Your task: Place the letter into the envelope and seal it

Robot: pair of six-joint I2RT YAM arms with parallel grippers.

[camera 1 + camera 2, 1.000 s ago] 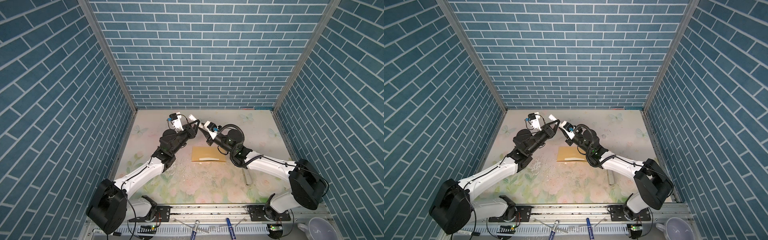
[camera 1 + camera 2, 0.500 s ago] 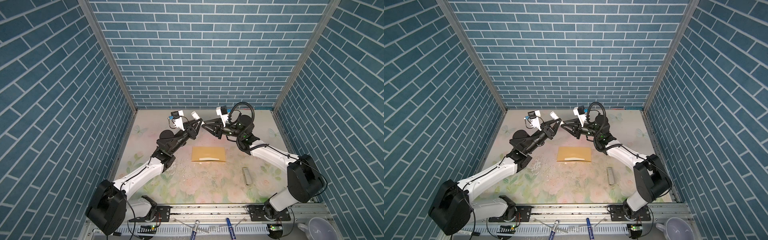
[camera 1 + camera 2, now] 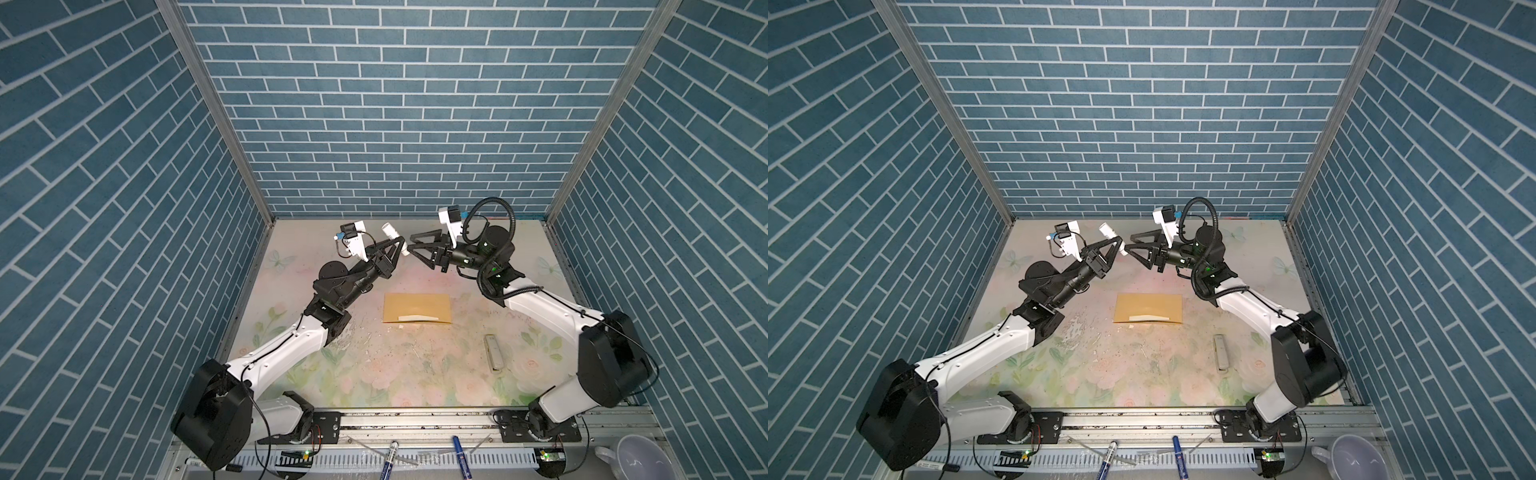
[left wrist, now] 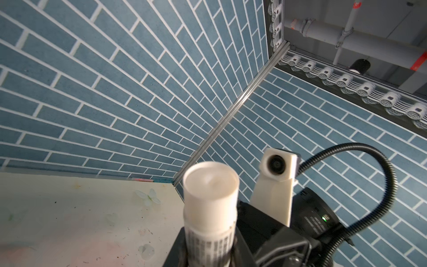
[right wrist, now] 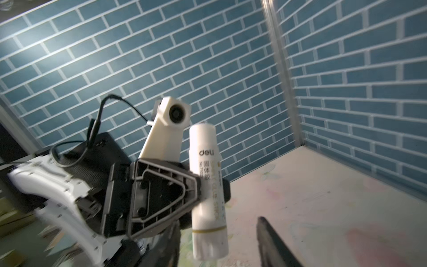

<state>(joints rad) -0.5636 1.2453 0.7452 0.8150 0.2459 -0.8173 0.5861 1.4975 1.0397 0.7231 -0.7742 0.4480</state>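
The left claw (image 3: 397,243) is clenched on a white cylindrical plastic glue stick (image 3: 394,236), gripping it around its middle so that both ends stick out past the black triangular fingers. In the right wrist view the glue stick (image 5: 206,185) stands nearly upright, with dark printed lettering down its side and a thin gold band near its lower end. The left wrist view looks along the stick (image 4: 210,196) at its flat round end.

The right claw (image 3: 412,244) is released, its 2 jaws spread wide, and it faces the left claw head-on. The lower end of the stick lies just in front of that gap. Whether a fingertip touches it I cannot tell.

The long rectangular mustard-yellow paper envelope (image 3: 417,305) lies flat on the pale floral tabletop (image 3: 374,374), well apart from both claws, below them and toward the arm bases, roughly under the spot where the 2 claws meet. A pale strip runs along its edge farthest from the claws. In both top views a small grey rectangular bar (image 3: 1222,352) lies on the table nearer the arm bases than the envelope, on the right claw's side.
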